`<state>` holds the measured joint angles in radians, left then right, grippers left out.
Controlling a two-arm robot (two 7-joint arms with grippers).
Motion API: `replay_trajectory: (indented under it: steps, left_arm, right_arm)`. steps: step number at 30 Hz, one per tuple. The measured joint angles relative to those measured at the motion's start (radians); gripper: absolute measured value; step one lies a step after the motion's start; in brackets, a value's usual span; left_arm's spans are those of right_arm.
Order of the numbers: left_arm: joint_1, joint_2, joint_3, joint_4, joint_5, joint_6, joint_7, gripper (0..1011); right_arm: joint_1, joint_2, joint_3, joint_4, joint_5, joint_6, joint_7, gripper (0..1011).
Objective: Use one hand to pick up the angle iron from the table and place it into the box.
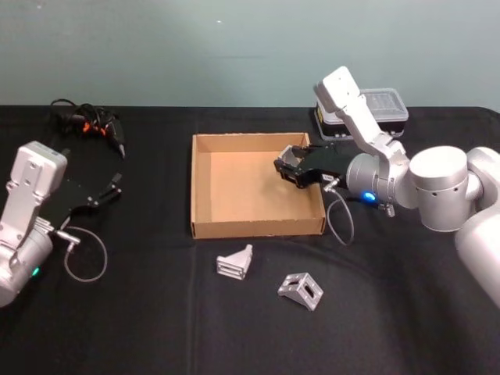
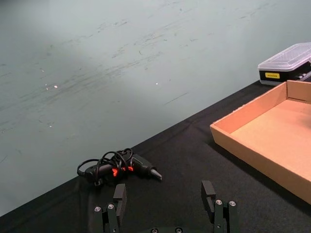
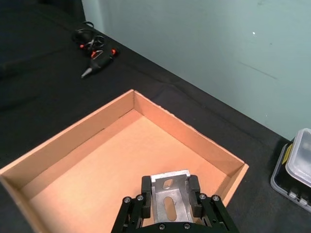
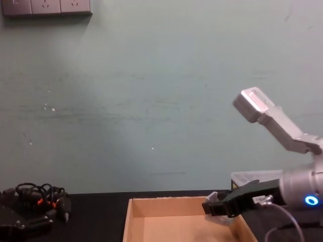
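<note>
My right gripper [image 1: 287,169] hangs over the right side of the tan cardboard box [image 1: 234,195], shut on a silver angle iron [image 3: 168,194]. In the right wrist view the slotted bracket sits between the two black fingers above the box floor [image 3: 107,165]. In the chest view the right gripper [image 4: 214,206] is just above the box's rim [image 4: 176,201]. Two more angle irons lie on the black table in front of the box, one [image 1: 235,263] near its front wall and one [image 1: 301,290] further right. My left gripper [image 1: 109,190] is parked at the far left, open and holding nothing.
A black plastic case with a clear lid [image 1: 367,109] stands behind the right arm. A black tool with a tangled cable [image 1: 90,125] lies at the back left, also seen in the left wrist view [image 2: 121,167]. The right gripper's cable [image 1: 340,219] loops beside the box.
</note>
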<state>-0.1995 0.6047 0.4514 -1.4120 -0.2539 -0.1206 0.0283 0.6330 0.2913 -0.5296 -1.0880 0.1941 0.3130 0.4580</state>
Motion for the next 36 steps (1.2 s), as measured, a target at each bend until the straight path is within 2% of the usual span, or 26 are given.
replay_trajectory:
  steps: [1, 2, 11, 20, 22, 23, 25, 30, 36]
  left_arm:
    - [0.0, 0.0, 0.0, 0.0, 0.0, 0.0, 0.0, 1011]
    - [0.0, 0.0, 0.0, 0.0, 0.0, 0.0, 0.0, 1011]
    - [0.0, 0.0, 0.0, 0.0, 0.0, 0.0, 0.0, 1011]
    - [0.0, 0.0, 0.0, 0.0, 0.0, 0.0, 0.0, 1011]
    - [0.0, 0.0, 0.0, 0.0, 0.0, 0.0, 0.0, 1011]
    - [0.0, 0.0, 0.0, 0.0, 0.0, 0.0, 0.0, 1011]
    - [0.0, 0.0, 0.0, 0.0, 0.0, 0.0, 0.0, 1011]
    - [0.0, 0.0, 0.0, 0.0, 0.0, 0.0, 0.0, 1011]
    - [0.0, 0.0, 0.0, 0.0, 0.0, 0.0, 0.0, 1011]
  right_arm:
    - [0.0, 0.0, 0.0, 0.0, 0.0, 0.0, 0.0, 450]
    - [0.017, -0.022, -0.002, 0.045, -0.01, -0.012, -0.003, 450]
    - [0.053, -0.072, 0.0, 0.143, -0.043, -0.042, -0.014, 450]
    - [0.054, -0.074, 0.001, 0.147, -0.044, -0.044, -0.013, 450]
    - [0.054, -0.073, 0.001, 0.145, -0.044, -0.044, -0.014, 487]
    - [0.054, -0.073, 0.001, 0.145, -0.044, -0.044, -0.013, 544]
    - [0.054, -0.073, 0.001, 0.144, -0.044, -0.043, -0.014, 579]
    - [0.053, -0.072, 0.0, 0.142, -0.043, -0.043, -0.014, 762]
    - [0.052, -0.072, 0.0, 0.141, -0.043, -0.043, -0.014, 924]
